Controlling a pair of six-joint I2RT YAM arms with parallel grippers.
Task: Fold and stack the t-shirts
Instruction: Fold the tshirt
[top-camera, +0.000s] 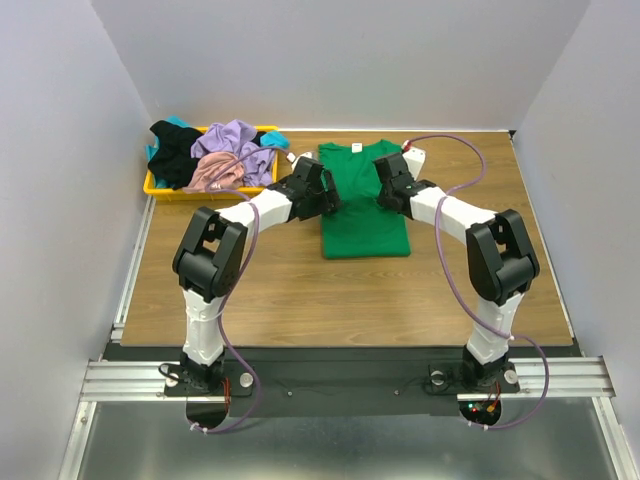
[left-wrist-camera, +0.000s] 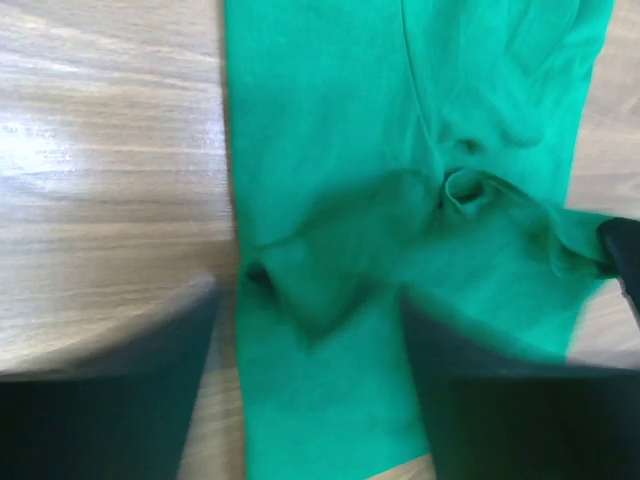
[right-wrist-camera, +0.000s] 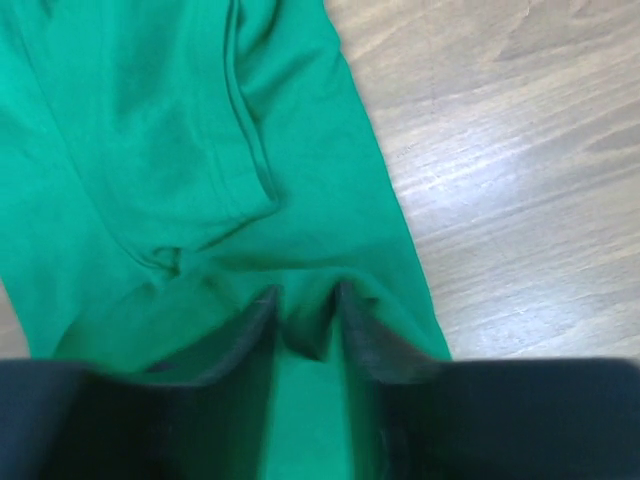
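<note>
The left pincer (left-wrist-camera: 305, 300) stands wide open and grips nothing. Its two dark fingers (left-wrist-camera: 110, 390) are blurred and set far apart. Between them lies a raised pucker of the green t-shirt (left-wrist-camera: 330, 130), whose long straight edge runs just inside the left-hand finger. Outside that edge is the bare wooden table (left-wrist-camera: 100, 150). Past the other finger, a black tip shows at the border of the wrist view (too cropped to say what it is).

The right pincer (right-wrist-camera: 305, 320) is almost closed, its fingers (right-wrist-camera: 365, 340) parted over a small ridge of the same shirt near its edge. Ahead of it a sleeve hem lies folded over the body of the shirt, and to its right is bare wood.

From above, the two pincers face each other across the shirt's upper half, one at each long side. The shirt lies flat in a narrow strip, neck away from the arms. Out to the left of the left pincer, a yellow tray (top-camera: 160, 190) at the far corner holds a heap: a lavender t-shirt (top-camera: 238, 140), a pink t-shirt (top-camera: 212, 172), a black t-shirt (top-camera: 175, 155) and a teal t-shirt (top-camera: 177, 122).
</note>
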